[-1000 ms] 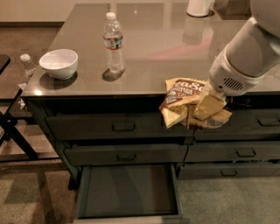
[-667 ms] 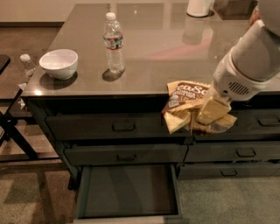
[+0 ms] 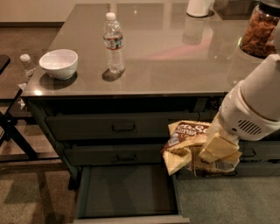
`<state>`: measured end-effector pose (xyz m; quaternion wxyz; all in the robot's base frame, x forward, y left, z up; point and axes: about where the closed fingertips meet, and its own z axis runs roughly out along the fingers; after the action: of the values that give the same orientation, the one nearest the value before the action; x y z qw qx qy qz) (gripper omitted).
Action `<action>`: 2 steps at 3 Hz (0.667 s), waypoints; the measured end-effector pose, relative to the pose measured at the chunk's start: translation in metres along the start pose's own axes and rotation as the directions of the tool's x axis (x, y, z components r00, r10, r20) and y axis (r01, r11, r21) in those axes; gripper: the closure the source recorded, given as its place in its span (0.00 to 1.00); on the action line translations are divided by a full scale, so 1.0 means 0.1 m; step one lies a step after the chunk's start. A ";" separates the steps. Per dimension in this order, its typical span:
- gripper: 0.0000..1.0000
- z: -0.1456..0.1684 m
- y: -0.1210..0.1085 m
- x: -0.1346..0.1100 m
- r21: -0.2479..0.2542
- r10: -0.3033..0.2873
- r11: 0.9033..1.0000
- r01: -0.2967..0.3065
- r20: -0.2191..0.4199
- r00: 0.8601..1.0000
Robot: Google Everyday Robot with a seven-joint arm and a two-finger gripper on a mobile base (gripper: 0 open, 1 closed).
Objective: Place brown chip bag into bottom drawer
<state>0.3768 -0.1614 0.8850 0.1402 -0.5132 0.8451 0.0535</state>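
Note:
The brown chip bag [image 3: 186, 142] is crinkled, with a dark brown panel, white lettering and pale yellow edges. It hangs in the air in front of the drawer fronts, right of the open bottom drawer [image 3: 129, 192]. My gripper [image 3: 215, 151] is shut on the bag's right side, its pale fingers [image 3: 218, 146] pressed against the bag. The white arm [image 3: 258, 105] comes in from the right. The bottom drawer is pulled out, with a flat dark floor and nothing in it. The bag is above and just right of the drawer's right rim.
On the counter stand a white bowl [image 3: 58, 63], a water bottle [image 3: 114, 41], a clear jar of brown snacks [image 3: 261, 28] and a white container [image 3: 199, 7]. Two closed drawers [image 3: 122, 127] sit above the open one. A small bottle [image 3: 27, 64] and black frame are at left.
The arm has come down and a little right with the bag, from level with the top drawer to level with the middle drawer. The view has not shifted; the bag stays gripped.

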 end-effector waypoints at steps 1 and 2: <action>1.00 0.00 0.00 0.00 0.000 0.000 1.000 0.000 0.000 1.000; 1.00 0.35 0.13 0.02 -0.059 0.021 0.998 -0.021 0.004 1.000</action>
<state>0.3708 -0.1485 0.8503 0.1262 -0.5082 0.8481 0.0811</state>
